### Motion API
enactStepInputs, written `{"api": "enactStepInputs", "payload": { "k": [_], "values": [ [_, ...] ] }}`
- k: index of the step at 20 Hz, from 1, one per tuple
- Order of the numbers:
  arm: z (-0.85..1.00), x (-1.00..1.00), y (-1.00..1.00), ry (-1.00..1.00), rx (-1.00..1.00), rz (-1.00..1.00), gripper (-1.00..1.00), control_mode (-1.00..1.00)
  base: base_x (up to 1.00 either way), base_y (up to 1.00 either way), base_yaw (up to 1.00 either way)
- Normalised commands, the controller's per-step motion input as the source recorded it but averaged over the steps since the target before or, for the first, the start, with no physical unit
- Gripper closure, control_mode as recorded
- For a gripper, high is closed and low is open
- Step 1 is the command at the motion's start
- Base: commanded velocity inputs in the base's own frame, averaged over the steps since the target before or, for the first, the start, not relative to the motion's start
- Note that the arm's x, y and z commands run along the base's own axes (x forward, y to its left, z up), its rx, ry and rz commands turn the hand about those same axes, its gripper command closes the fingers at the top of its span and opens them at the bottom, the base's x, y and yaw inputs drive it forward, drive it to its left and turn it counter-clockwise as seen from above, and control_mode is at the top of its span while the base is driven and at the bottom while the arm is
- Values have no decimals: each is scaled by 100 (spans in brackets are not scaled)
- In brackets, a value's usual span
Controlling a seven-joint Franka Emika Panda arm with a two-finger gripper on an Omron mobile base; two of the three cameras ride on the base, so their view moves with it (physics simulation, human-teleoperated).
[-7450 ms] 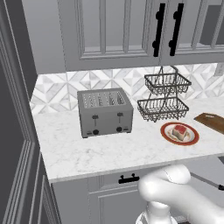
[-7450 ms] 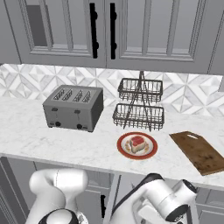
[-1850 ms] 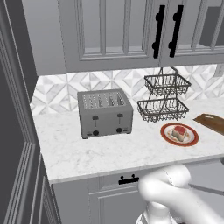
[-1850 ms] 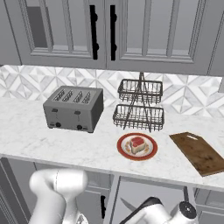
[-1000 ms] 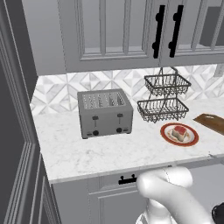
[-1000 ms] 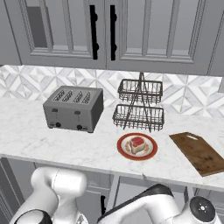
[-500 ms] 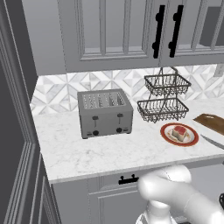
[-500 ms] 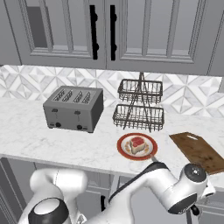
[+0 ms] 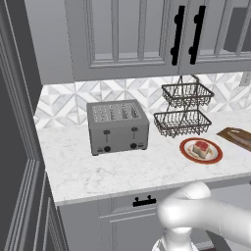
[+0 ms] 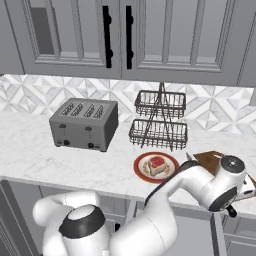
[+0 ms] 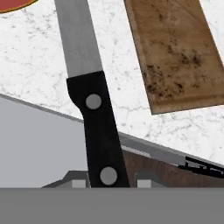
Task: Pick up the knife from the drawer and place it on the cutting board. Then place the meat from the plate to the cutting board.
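Observation:
The knife [image 11: 94,109] has a dark riveted handle and a grey blade. My gripper [image 11: 109,181] is shut on the handle's end. The blade points over the marble counter toward the plate [image 11: 13,3], of which a sliver of orange-red rim shows at the top left. The brown cutting board [image 11: 175,52] lies just right of the blade, apart from it. In the right base view my hand [image 10: 226,186] hovers at the counter's front edge, covering part of the cutting board [image 10: 210,158]. The meat [image 10: 157,164] sits on the plate [image 10: 144,169]. The plain grey surface [image 11: 35,148] below the counter edge seems to be the drawer.
A grey toaster [image 10: 84,124] stands at the left of the counter. Behind the plate is a two-tier wire basket rack [image 10: 160,120]. Closed wall cabinets [image 10: 125,35] hang above. A shut drawer front with a black handle [image 9: 143,201] sits under the counter.
My hand has risen from below the counter up to its front edge beside the cutting board, carrying the knife. Plate, meat and board have not moved.

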Motion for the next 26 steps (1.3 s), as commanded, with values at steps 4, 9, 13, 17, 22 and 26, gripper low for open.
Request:
{"api": "enactStepInputs", "payload": {
  "k": [4,9,13,17,22,26],
  "values": [
    [5,68,-11,0,0,-3,100,-100,0,0,0],
    [0,72,-31,0,0,-1,100,-100,0,0,0],
    [-3,69,-32,0,0,0,100,-100,0,0,0],
    [-27,42,-28,0,0,-2,100,-100,0,0,0],
    [-57,11,-21,2,0,0,100,-100,0,0,0],
    [-52,11,-11,3,0,0,100,-100,0,0,0]
  ]
}}
